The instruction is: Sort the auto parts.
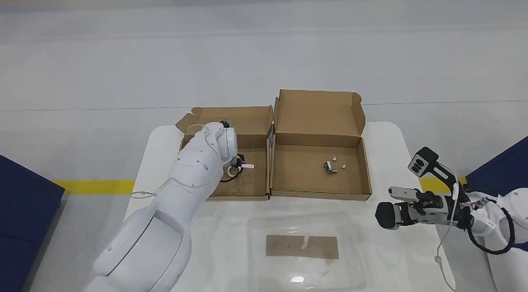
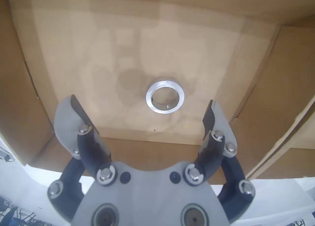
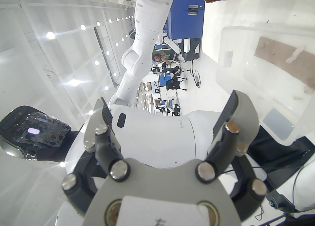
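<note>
We see the left gripper [image 2: 142,107] hanging over the left cardboard box [image 2: 196,52], with its jaws spread wide and nothing between them. A metal ring [image 2: 165,81] lies flat on the floor of this box, about in the middle, and it touches no finger. We judge that the ring lies here because this box is the place for parts of its kind, and that the wide jaws suit a release, though a coming grasp is also possible.

The right cardboard box [image 1: 309,178] stands just beside the left one, wall against wall, and both lids are folded back to the far side, so the arms can come in from above. A few small parts [image 1: 332,163] lie close together on its floor; we cannot tell what they are. It seems that each box collects one kind.

A clear plastic bin [image 1: 356,251] stands on the near part of the table [image 1: 388,152], in front of both boxes. In it lies a brown cardboard sheet [image 1: 302,247] and on that one small pale piece. We think this bin is the source of the parts, so little remains to sort.

The right gripper [image 3: 168,101] is also wide apart and empty. It sits to the right of the bin, off the near right edge of the table, probably held out of the way.
</note>
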Available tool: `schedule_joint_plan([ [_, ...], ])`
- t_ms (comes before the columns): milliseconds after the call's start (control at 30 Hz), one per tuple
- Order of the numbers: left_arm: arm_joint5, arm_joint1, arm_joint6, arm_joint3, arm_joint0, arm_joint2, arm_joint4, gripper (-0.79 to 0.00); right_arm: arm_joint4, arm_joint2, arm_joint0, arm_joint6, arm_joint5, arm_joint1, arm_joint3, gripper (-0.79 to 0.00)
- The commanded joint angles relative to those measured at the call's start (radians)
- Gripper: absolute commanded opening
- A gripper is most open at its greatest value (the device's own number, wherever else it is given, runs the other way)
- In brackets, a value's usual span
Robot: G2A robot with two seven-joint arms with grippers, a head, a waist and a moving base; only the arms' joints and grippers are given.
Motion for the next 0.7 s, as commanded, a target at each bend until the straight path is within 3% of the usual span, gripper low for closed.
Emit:
schedule_joint_plan([
  [0, -0.006, 0.001, 0.011, -0.007, 0.005, -0.007, -0.014, 0.000, 0.000, 0.000, 0.000, 0.000, 0.000, 0.000, 0.000, 0.000],
  [267, -0.112, 0.054, 0.065, -0.106, 0.031, -0.124, -0.163, 0.000, 0.000, 0.000, 0.000, 0.000, 0.000, 0.000, 0.000, 0.000],
  [400, -0.157, 0.101, 0.060, -0.251, 0.108, -0.216, -0.251, 0.000, 0.000, 0.000, 0.000, 0.000, 0.000, 0.000, 0.000, 0.000],
  [467, -0.185, 0.134, 0.027, -0.375, 0.184, -0.275, -0.285, 0.000, 0.000, 0.000, 0.000, 0.000, 0.000, 0.000, 0.000, 0.000],
  [533, -0.185, 0.171, -0.013, -0.555, 0.291, -0.351, -0.311, 0.000, 0.000, 0.000, 0.000, 0.000, 0.000, 0.000, 0.000, 0.000],
  [667, -0.126, 0.235, -0.155, -1.022, 0.577, -0.514, -0.344, 0.000, 0.000, 0.000, 0.000, 0.000, 0.000, 0.000, 0.000, 0.000],
])
